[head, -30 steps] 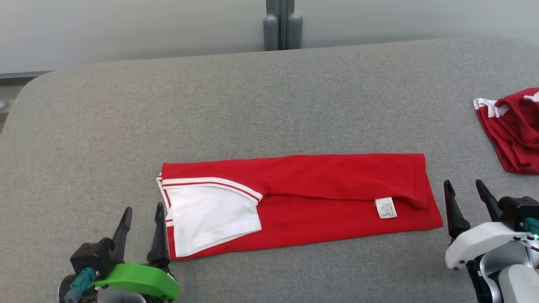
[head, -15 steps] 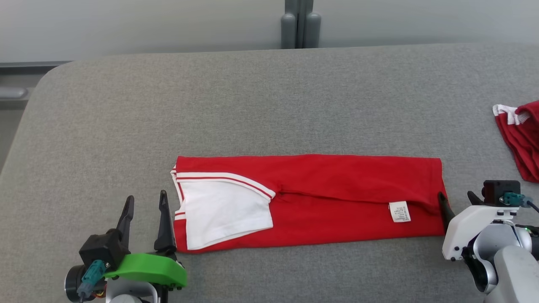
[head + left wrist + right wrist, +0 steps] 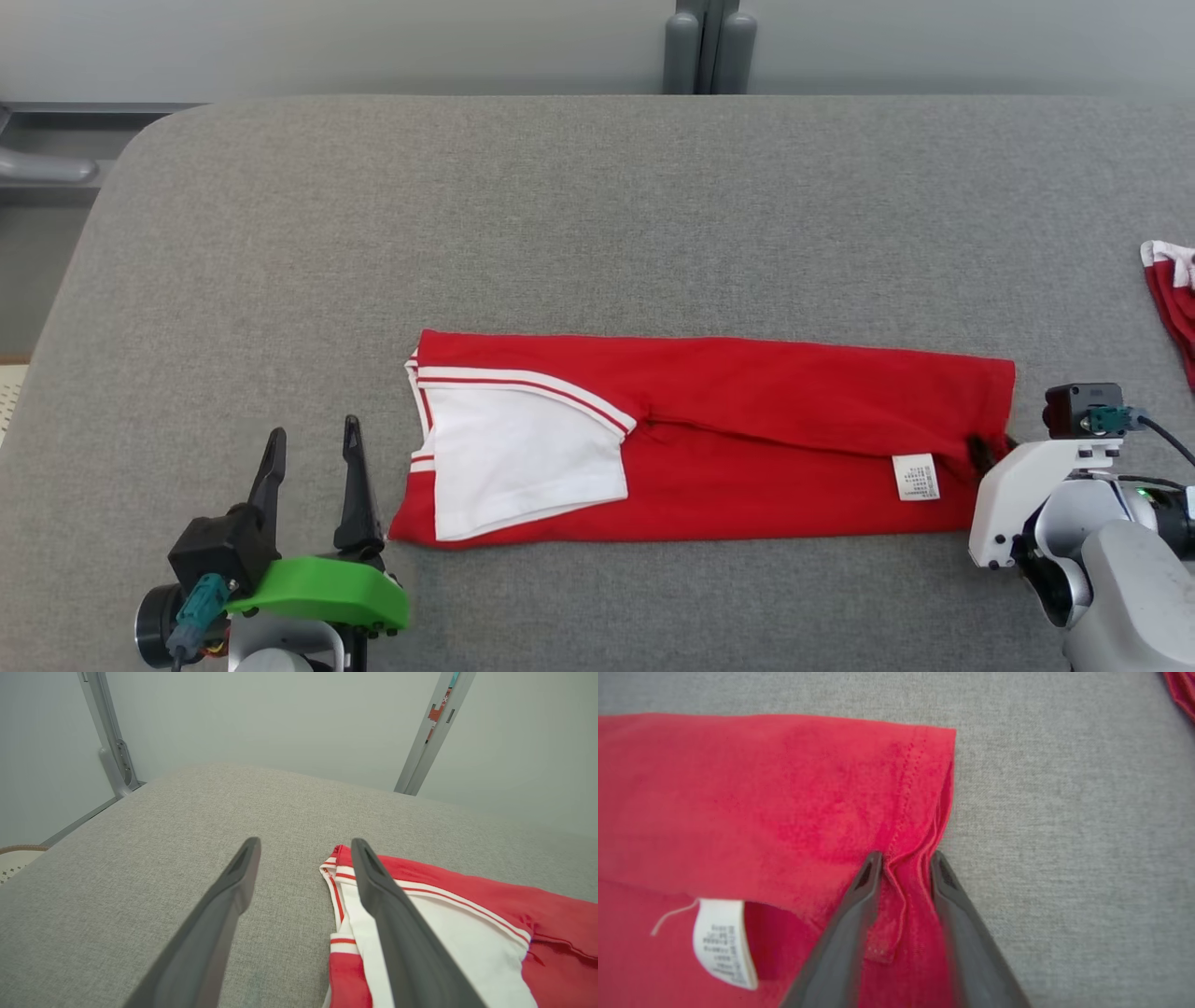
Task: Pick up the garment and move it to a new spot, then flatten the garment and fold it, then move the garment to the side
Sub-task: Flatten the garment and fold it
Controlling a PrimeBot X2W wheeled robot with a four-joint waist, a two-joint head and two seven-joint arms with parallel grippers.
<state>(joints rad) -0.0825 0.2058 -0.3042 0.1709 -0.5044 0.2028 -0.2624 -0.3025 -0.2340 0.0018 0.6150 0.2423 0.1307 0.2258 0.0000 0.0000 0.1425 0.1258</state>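
Note:
The garment (image 3: 747,429) is a red shirt with a white, red-striped sleeve, folded into a long band across the grey table (image 3: 560,205). Its white care label (image 3: 915,477) faces up near the right end. My right gripper (image 3: 990,446) points down onto the right hem. In the right wrist view its fingers (image 3: 859,905) pinch a puckered fold of the red hem (image 3: 906,877), next to the label (image 3: 721,942). My left gripper (image 3: 313,429) stands open just left of the sleeve end, its right finger (image 3: 387,905) just short of the striped edge of the garment (image 3: 467,933).
A second red and white piece of clothing (image 3: 1174,299) lies at the table's far right edge, also seen in the right wrist view's top corner (image 3: 1181,690). A grey post (image 3: 709,47) stands behind the table. The table's rounded left edge (image 3: 84,280) is near my left arm.
The head camera has shifted. My right gripper came in from beside the garment, tipped down onto the right hem and drew its jaws in around the fabric. The left gripper stayed open.

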